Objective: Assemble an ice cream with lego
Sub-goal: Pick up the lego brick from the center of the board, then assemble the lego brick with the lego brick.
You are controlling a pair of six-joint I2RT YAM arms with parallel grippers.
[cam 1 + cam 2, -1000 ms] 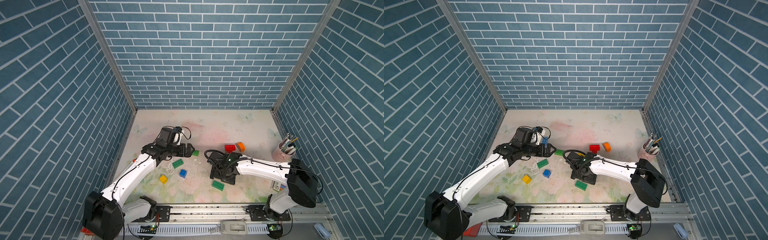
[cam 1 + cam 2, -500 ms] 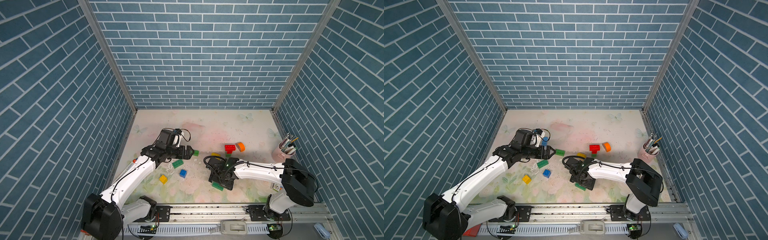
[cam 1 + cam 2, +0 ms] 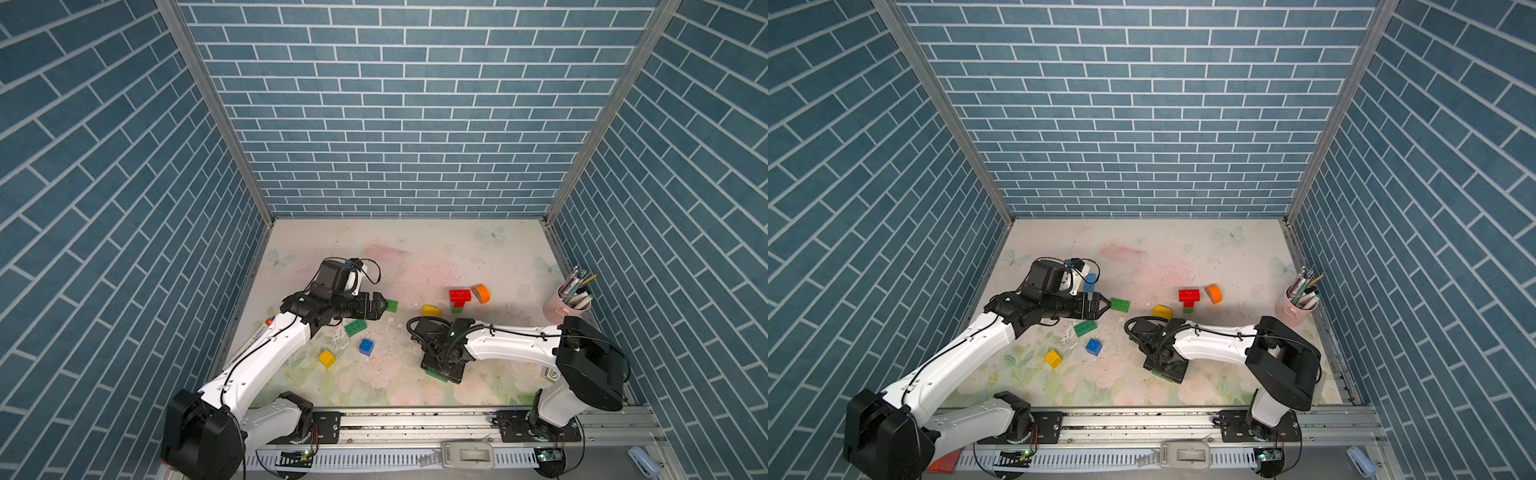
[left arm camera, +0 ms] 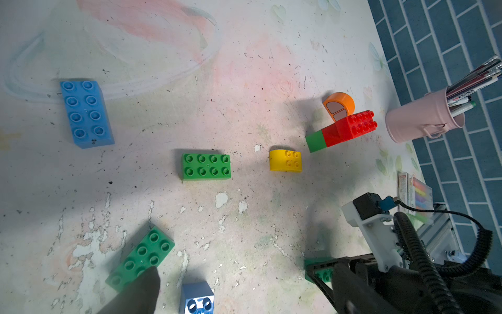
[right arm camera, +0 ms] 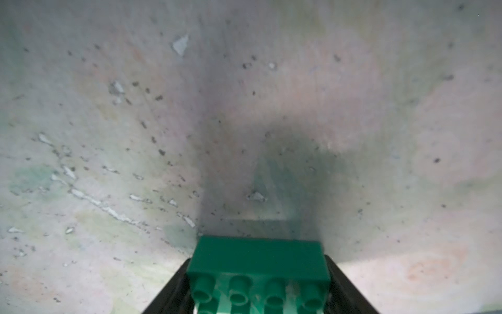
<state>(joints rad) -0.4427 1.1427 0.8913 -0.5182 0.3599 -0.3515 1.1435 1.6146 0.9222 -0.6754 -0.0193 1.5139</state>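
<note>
Left wrist view: pink cup [image 4: 415, 125] holds pens [image 4: 475, 78]; red brick [image 4: 353, 127] near

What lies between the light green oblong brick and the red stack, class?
The yellow rounded piece, touching neither the light green brick nor the red stack; the left wrist view shows it.

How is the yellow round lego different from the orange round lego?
The yellow round piece sits with its studs up; the orange round piece is tipped over, showing its hollow underside. The yellow one lies alone on the table; the orange one is right beside the red brick. Both are curved and rest on the table.
</note>
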